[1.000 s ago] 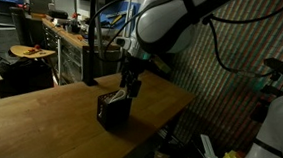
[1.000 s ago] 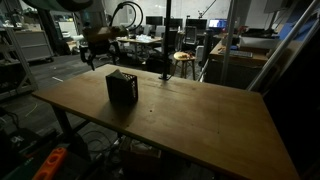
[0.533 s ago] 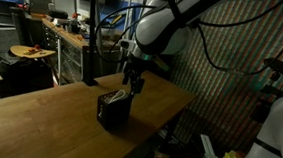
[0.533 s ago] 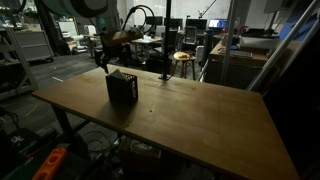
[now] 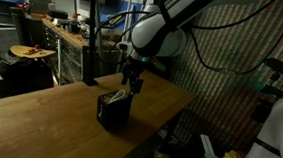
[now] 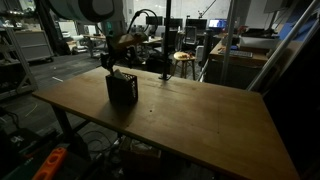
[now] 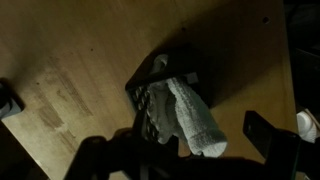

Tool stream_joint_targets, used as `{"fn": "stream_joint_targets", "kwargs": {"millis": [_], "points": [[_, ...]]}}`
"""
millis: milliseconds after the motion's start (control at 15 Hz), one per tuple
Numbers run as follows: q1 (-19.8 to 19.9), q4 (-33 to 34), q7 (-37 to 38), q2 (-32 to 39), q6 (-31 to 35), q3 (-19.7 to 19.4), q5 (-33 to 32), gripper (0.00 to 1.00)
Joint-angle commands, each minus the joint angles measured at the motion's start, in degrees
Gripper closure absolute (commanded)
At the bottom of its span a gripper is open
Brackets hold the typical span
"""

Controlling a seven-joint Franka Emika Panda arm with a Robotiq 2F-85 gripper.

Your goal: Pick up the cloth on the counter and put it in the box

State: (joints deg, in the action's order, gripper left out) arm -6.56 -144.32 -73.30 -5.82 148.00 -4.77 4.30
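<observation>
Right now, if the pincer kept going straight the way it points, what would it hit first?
Most likely the pale cloth. The wrist view shows it draped in the opening of the black box directly below the pincer, with the box next. Depth is hard to judge.

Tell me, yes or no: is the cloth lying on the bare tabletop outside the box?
No, in the wrist view the cloth sits in the open top of the black box, not on the wood.
</observation>
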Motion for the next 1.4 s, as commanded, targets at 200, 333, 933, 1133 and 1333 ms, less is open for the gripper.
{"fn": "stream_joint_targets", "kwargs": {"millis": [200,333,933,1133,1333], "points": [[1.0,2.2,-0.4,2.0,0.6,2.0,1.1,0.30],[1.1,2.4,-0.4,2.3,0.4,2.2,1.3,0.40],[1.5,2.8,0.6,3.4,0.2,3.2,1.0,0.97],[1.4,3.1,1.3,4.0,0.1,3.8,0.6,0.93],[1.2,3.6,1.6,4.9,0.4,4.7,0.2,0.91]]}}
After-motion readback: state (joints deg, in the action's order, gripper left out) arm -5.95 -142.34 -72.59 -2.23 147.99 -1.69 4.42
